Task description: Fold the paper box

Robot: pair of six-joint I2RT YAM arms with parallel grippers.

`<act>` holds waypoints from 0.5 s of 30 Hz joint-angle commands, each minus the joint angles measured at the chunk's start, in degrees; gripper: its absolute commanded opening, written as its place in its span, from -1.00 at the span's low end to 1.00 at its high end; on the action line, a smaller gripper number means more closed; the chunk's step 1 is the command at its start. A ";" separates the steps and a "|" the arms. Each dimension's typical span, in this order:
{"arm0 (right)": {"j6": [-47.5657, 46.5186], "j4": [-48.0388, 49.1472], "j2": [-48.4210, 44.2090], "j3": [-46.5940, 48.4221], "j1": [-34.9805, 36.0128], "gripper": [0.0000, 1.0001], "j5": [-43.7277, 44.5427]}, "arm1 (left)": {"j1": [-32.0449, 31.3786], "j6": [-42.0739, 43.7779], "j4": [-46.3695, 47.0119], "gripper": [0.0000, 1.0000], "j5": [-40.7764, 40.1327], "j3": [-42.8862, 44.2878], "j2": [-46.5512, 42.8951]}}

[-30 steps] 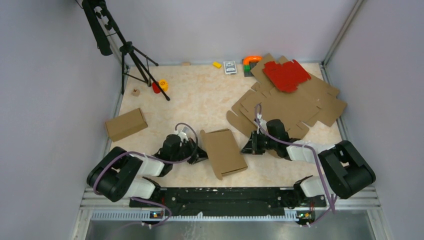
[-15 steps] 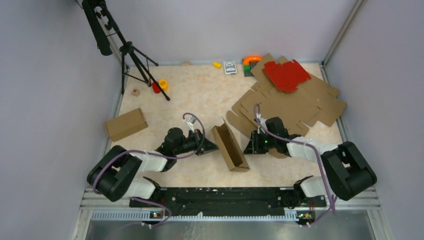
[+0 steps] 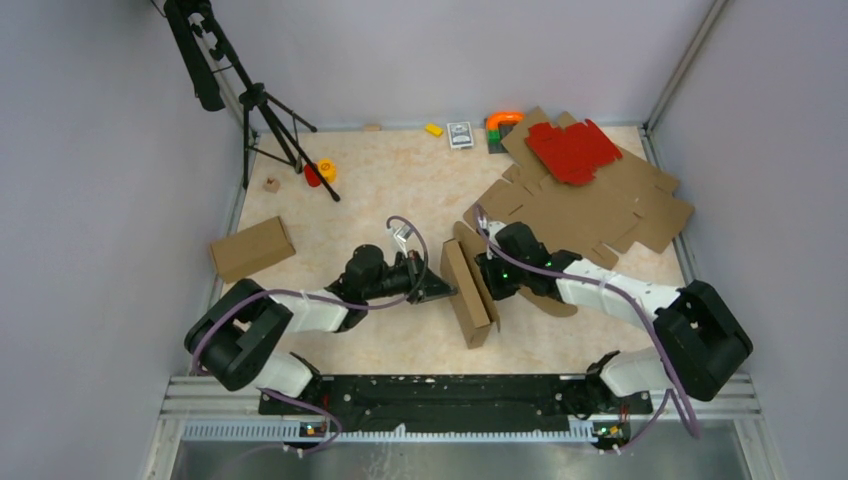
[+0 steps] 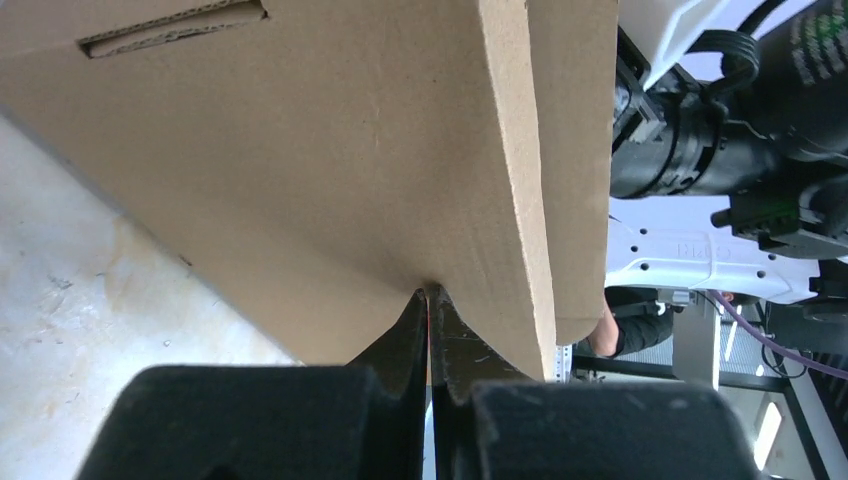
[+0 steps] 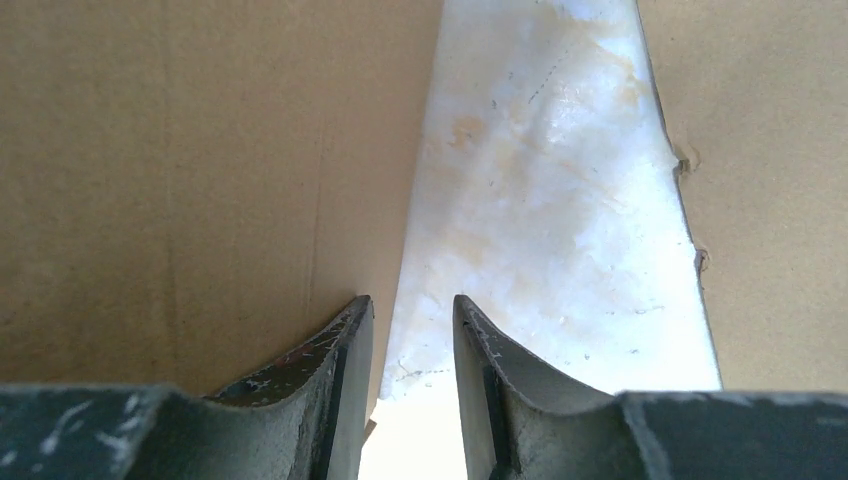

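Observation:
The paper box [image 3: 470,292], a plain brown folded cardboard piece, stands on a long side edge in the middle of the table, between the two grippers. My left gripper [image 3: 452,292] is shut and empty, with its tips pressed against the box's left face [image 4: 300,150]; in the left wrist view the left gripper [image 4: 428,292] touches the cardboard. My right gripper [image 3: 487,282] is on the box's right side. In the right wrist view the right gripper [image 5: 412,305] is slightly open with nothing between the jaws, and the box wall [image 5: 200,150] is against its left finger.
A closed brown box [image 3: 251,248] lies at the left. A pile of flat brown sheets [image 3: 590,215] with a red die-cut sheet [image 3: 572,150] on it fills the back right. A tripod [image 3: 262,110] stands back left. Small items [image 3: 459,134] line the far edge.
The box has gone from lying flat to standing on its long edge. The left gripper has moved inward and farther from its base, and both grippers are now up against the box's two faces.

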 commanded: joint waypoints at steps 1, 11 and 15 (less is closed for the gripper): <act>-0.73 -6.04 0.16 5.23 4.10 -0.29 9.21 | -1.23 1.32 0.45 -1.00 0.04 2.24 0.40; 1.16 -6.37 1.35 8.54 11.07 -0.29 10.42 | -3.72 0.98 0.33 -1.00 -0.86 3.37 1.53; 1.41 -6.12 1.86 8.34 11.91 -0.28 9.47 | -4.63 1.04 -0.07 -1.00 -1.32 3.68 1.32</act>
